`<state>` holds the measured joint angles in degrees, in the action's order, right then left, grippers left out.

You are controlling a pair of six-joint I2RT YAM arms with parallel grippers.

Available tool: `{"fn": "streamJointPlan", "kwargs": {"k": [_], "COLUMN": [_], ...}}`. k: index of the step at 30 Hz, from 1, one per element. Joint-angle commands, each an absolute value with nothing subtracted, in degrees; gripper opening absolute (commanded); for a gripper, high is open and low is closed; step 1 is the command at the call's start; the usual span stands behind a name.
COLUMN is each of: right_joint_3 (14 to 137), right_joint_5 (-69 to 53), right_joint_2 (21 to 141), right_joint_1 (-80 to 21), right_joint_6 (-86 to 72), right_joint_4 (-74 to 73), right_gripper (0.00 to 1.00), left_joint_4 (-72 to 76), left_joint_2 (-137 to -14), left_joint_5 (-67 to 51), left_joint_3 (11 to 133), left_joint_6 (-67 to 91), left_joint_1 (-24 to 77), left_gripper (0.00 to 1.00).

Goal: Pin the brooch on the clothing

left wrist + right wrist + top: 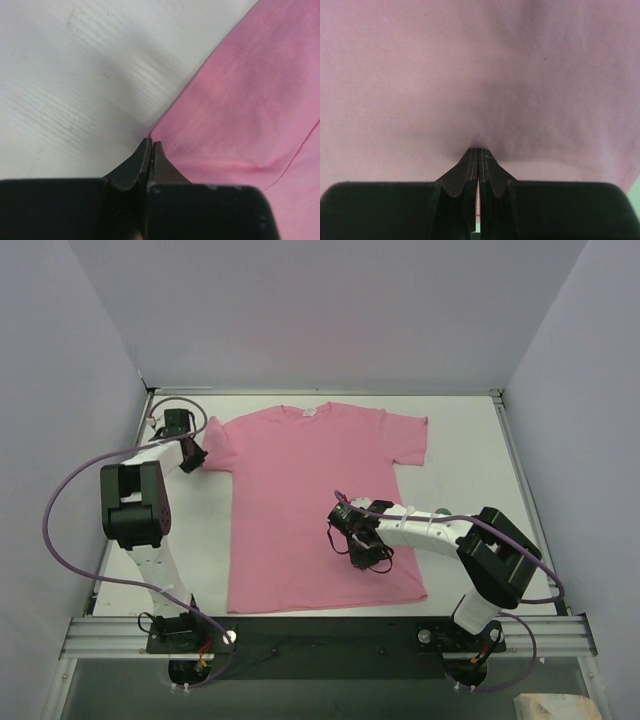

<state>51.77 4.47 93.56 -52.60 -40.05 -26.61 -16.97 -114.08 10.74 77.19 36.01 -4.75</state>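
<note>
From above, the pink T-shirt [300, 510] lies flat in the middle of the tabletop [460, 440], with its neck toward the far edge. The left gripper [197, 458] sits at the sleeve near the far left corner. The right gripper [365, 552] is down on the lower part of the shirt, toward the near right corner. A round green thing, likely the brooch, shows partly behind the right arm. In the left wrist view, the left gripper [151, 145] is closed tight, with its tips right at the sleeve hem; I cannot tell if any cloth is caught. In the right wrist view, the right gripper [479, 151] is closed too, with its tips on the cloth, which puckers a little there. The shirt looks soft, light and floppy, so it will likely wrinkle and slide. A hem or sleeve edge is a good place to pinch it.
</note>
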Motion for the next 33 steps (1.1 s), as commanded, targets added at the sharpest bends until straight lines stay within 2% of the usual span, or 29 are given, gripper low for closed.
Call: {"fn": "streamJointPlan", "kwargs": {"k": [1,7,9,10,12,13,14,15,17,26,30,33], "right_joint_3": [50.0,50.3,50.4,50.4,50.7,51.1,51.7,52.0,53.3,60.0,64.9,70.0], "right_joint_5": [3.7,3.6,3.8,3.9,4.3,4.5,4.7,5.0,5.3,8.1,8.8,14.7], "right_joint_2": [96.2,96.2,96.1,95.8,95.4,94.8,94.6,94.2,93.1,89.6,91.2,92.0], "right_joint_1": [-53.5,-53.5,-53.6,-53.6,-53.5,-53.5,-53.5,-53.5,-53.2,-43.5,-39.6,-39.3], "right_joint_6": [-40.8,-40.6,-40.5,-40.6,-40.4,-40.2,-40.0,-39.9,-39.2,-33.1,-30.8,-32.1], "right_joint_4": [-33.0,-32.6,-32.6,-32.6,-32.6,-32.6,-32.6,-32.6,-32.7,-30.5,-27.0,-26.6], "right_gripper": [0.0,0.0,0.0,0.0,0.0,0.0,0.0,0.0,0.0,0.0,0.0,0.0], "left_joint_4": [-16.4,-9.6,-7.3,-6.8,-5.6,-5.0,-4.9,-4.8,-4.7,-2.3,-6.9,-9.1], "left_joint_2": [-108.1,-103.3,-102.7,-102.7,-102.2,-102.0,-101.1,-100.6,-98.4,-86.1,-86.0,-87.3], "left_joint_5": [12.7,7.2,5.4,4.6,3.2,2.9,2.8,2.7,2.8,0.4,0.5,0.4], "left_joint_3": [73.8,63.7,61.7,61.4,60.8,60.3,60.0,59.8,58.7,54.7,58.7,61.0], "left_joint_6": [38.8,42.9,43.2,43.2,42.7,42.5,42.5,42.5,42.3,39.6,36.0,34.8], "left_joint_1": [-5.7,-7.6,-8.2,-8.3,-8.5,-8.5,-8.5,-8.5,-8.4,-7.2,-3.1,1.2], "left_gripper": [0.0,0.0,0.04,0.13,0.22,0.44,0.53,0.6,0.68,0.7,0.7,0.7]}}
